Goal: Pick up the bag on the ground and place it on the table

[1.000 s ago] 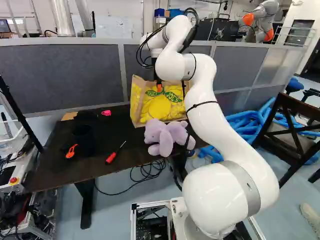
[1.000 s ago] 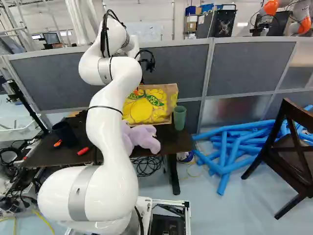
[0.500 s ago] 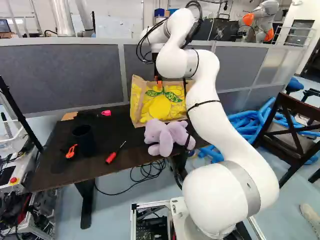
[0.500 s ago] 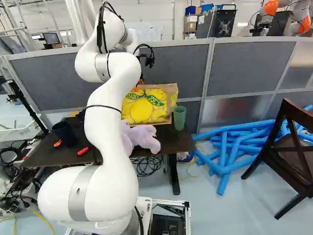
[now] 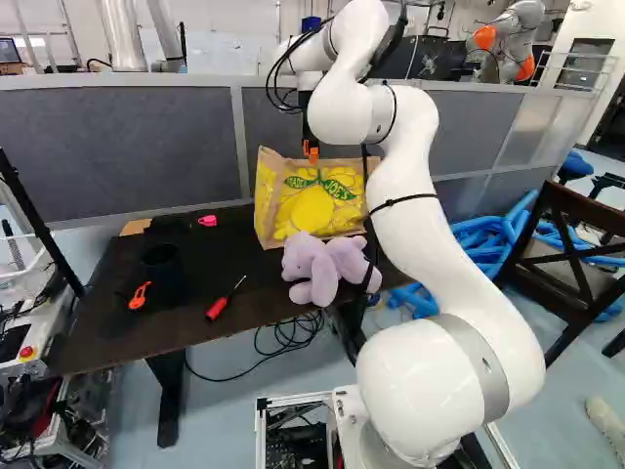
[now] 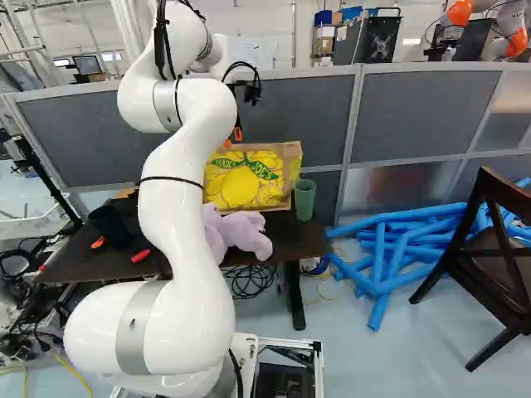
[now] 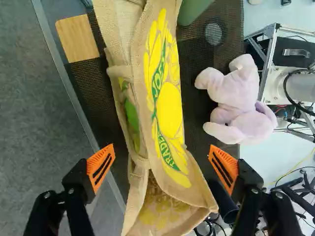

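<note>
- Jaws spread wide, above the bag's top; orange pads [image 7: 101, 167] on either side of it in the wrist view, nothing pinched. Contact with bag: can't tell.
- Bag [image 5: 313, 205]: tan, yellow lemon print, standing upright on the desk [image 5: 127, 342], near the grey partition [image 5: 117, 147].
- Arm [image 5: 405, 186] reaches up and over the desk, bending down toward the bag.
- Lilac plush toy [image 5: 322, 266] on desk, on the base's side of the bag.
- Green cup [image 6: 304, 199] just beside bag, at its right in the right base view.
- Black cup [image 5: 163, 269], orange-handled tool [image 5: 139, 296], red screwdriver [image 5: 217, 309] and small pink item [image 5: 207, 221] on desk, left of bag in left base view.
- Blue foam tubes [image 6: 398, 249] piled on floor, dark wooden chair [image 6: 498, 249] near them.
- Another robot [image 5: 508, 49] beyond partition.
</note>
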Available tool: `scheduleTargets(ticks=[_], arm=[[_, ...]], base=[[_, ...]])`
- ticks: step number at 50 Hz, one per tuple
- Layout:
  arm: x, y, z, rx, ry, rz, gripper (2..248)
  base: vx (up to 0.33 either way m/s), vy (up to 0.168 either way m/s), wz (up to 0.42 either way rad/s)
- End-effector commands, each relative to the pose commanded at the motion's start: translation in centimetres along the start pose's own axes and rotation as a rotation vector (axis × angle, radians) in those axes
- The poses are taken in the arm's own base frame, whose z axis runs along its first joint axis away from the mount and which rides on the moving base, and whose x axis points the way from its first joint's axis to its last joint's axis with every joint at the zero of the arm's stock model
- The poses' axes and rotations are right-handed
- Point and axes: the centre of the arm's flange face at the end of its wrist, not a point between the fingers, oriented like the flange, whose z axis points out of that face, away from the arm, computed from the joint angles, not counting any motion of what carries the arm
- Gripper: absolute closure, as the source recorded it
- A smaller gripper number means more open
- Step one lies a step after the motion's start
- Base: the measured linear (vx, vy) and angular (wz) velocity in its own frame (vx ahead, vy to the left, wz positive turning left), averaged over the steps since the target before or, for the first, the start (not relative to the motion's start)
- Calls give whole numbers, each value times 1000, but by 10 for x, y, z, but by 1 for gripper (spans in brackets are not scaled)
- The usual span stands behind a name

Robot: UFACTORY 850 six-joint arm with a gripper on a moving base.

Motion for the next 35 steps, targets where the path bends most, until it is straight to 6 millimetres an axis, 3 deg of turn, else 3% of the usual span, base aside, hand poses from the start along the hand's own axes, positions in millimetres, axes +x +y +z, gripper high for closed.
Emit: scheduleTargets(ticks=[35], arm=[[3,37,-51,96,-13,-4,3]], base=[[0,0,0]])
